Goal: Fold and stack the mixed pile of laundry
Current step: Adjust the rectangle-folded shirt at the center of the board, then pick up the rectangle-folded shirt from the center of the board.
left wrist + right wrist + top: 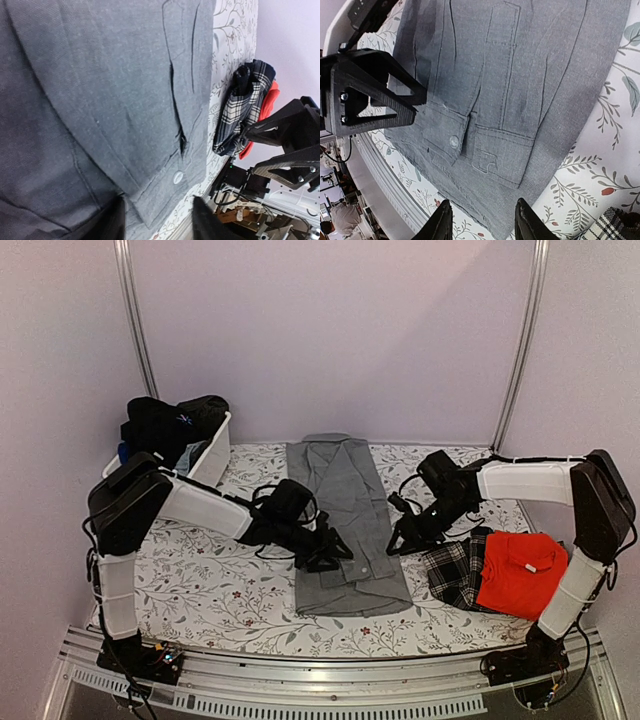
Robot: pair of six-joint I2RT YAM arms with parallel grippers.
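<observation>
We see soft, even light, somewhat dim, which gives the walls a lilac cast. Only faint shadows lie on the tabletop (200, 585) beneath the arms. In the top view the black garment (165, 422) loses nearly all detail. At both wrists the weave of the grey shirt (100, 100) is crisp, while the left claw (157, 202) and right claw (482, 202) blur darkly at the bottom edge.

Dead centre, the grey long-sleeved woven cloth shirt (345, 520) looks matt and fine-grained, with raised stitched seams. Its small round button (178, 177) is smooth and faintly shiny. Underneath, the white floral-printed tablecloth (220, 580) reads flat and matt. At four o'clock, the black-and-white plaid cloth (455, 570) looks soft and the red cloth shirt (522, 570) smooth and matt. At ten o'clock, the white rectangular plastic tub (213, 455) has a slight sheen. At six o'clock, the ribbed silver metal rail (330, 685) looks satin.
</observation>
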